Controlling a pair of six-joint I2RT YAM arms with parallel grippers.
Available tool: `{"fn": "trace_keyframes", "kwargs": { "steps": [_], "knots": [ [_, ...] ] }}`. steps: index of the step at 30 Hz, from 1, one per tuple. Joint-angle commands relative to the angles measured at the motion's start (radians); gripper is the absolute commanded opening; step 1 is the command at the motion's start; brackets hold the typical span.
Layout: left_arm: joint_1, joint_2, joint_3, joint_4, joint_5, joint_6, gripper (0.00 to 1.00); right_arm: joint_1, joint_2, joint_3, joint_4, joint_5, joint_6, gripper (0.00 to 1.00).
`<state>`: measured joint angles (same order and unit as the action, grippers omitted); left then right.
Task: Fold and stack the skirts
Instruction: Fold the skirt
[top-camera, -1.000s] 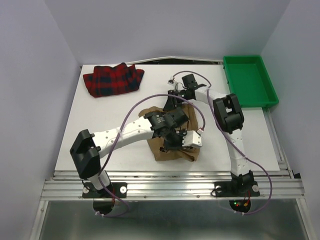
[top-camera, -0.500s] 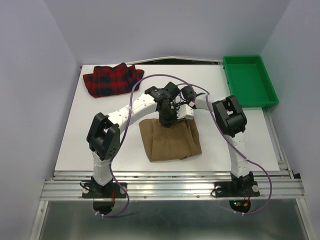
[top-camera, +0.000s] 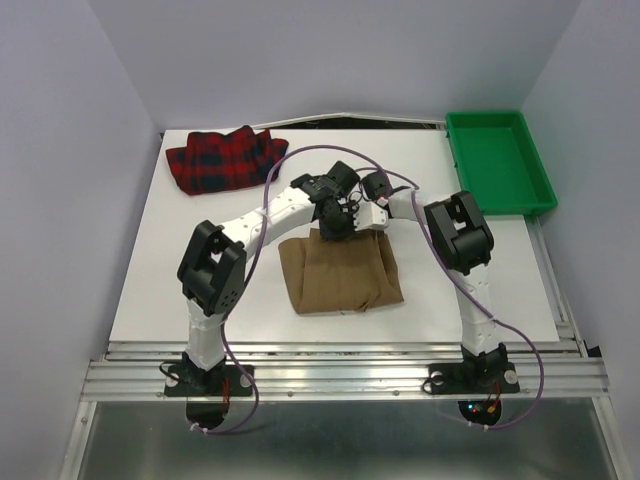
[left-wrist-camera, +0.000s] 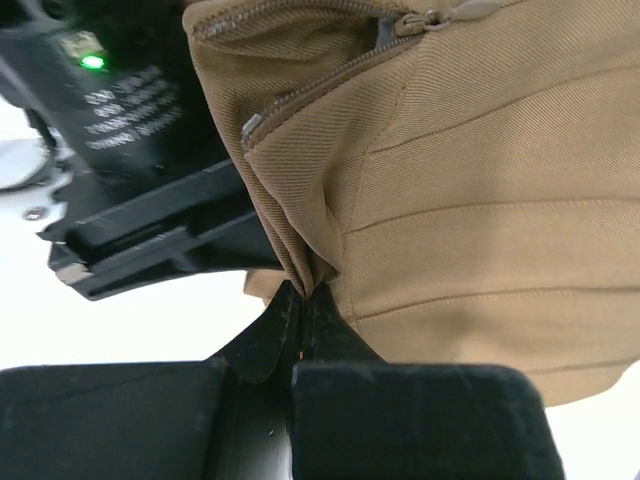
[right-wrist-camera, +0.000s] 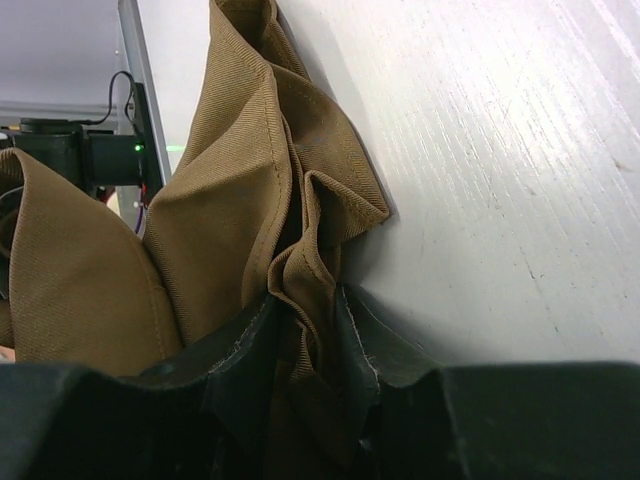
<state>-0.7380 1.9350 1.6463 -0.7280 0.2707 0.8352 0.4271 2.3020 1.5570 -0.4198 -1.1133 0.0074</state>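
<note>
The green tray (top-camera: 485, 116) sits at the far right corner of the white worktop (top-camera: 200, 260), partly over the right edge. The overhead view shows only its own green floor and walls. Both skirts lie outside it, on the worktop.

The red plaid skirt (top-camera: 225, 160) lies folded into a rough rectangle at the far left corner, well apart from both arms and from the tray.

The tan skirt (top-camera: 340, 275) lies near the middle of the worktop, spread into a rough rectangle with a few lengthwise creases. Both arms reach to its far edge, where the left hand (top-camera: 335, 228) and the right hand (top-camera: 352, 215) meet just beside each other.

From the left wrist, the left hand (left-wrist-camera: 300, 310) has its fingers pressed together on a thin pinch of the tan skirt (left-wrist-camera: 480, 200), just below the open zipper (left-wrist-camera: 330, 85) at the waist.

From the right wrist, the right hand (right-wrist-camera: 305, 340) is clamped on a thicker bunched fold of the tan skirt (right-wrist-camera: 230, 200), with cloth filling the gap between its fingers (right-wrist-camera: 240, 350). The gathered fabric rises in ridges from the worktop (right-wrist-camera: 500, 200) beside it.
</note>
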Motion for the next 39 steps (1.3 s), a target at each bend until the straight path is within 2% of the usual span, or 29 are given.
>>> {"fn": "trace_keyframes", "kwargs": {
  "steps": [1,11,16,21,25,26,28,31,36,38,39],
  "knots": [
    [0.009,-0.087,-0.034,0.140,-0.076,0.033,0.00,0.021,0.016,0.020,-0.043,0.030,-0.017,0.35],
    [0.009,-0.114,-0.246,0.389,-0.200,0.050,0.00,0.021,0.046,0.044,-0.086,0.003,-0.029,0.35],
    [0.008,-0.136,-0.382,0.568,-0.258,0.030,0.00,0.021,0.080,0.066,-0.108,-0.020,-0.026,0.35],
    [0.008,-0.131,-0.479,0.719,-0.295,-0.002,0.05,0.021,0.100,0.087,-0.116,0.004,-0.012,0.35],
    [0.002,-0.140,-0.581,0.817,-0.286,-0.010,0.13,0.021,0.108,0.113,-0.116,0.123,0.031,0.41],
    [-0.001,-0.143,-0.606,0.846,-0.291,-0.010,0.14,0.021,0.109,0.121,-0.114,0.241,0.037,0.43],
    [-0.012,-0.146,-0.676,0.941,-0.317,-0.011,0.20,0.021,0.123,0.146,-0.112,0.335,0.063,0.43],
    [-0.032,-0.145,-0.732,1.051,-0.361,0.007,0.25,-0.004,0.140,0.179,-0.112,0.359,0.110,0.44],
    [-0.060,-0.128,-0.775,1.096,-0.367,0.042,0.27,-0.028,0.136,0.242,-0.112,0.383,0.126,0.54],
    [-0.063,-0.114,-0.778,1.096,-0.366,0.068,0.28,-0.039,0.131,0.265,-0.114,0.434,0.126,0.60],
    [-0.063,-0.110,-0.780,1.095,-0.361,0.083,0.31,-0.053,0.128,0.287,-0.112,0.461,0.131,0.64]
  ]
}}
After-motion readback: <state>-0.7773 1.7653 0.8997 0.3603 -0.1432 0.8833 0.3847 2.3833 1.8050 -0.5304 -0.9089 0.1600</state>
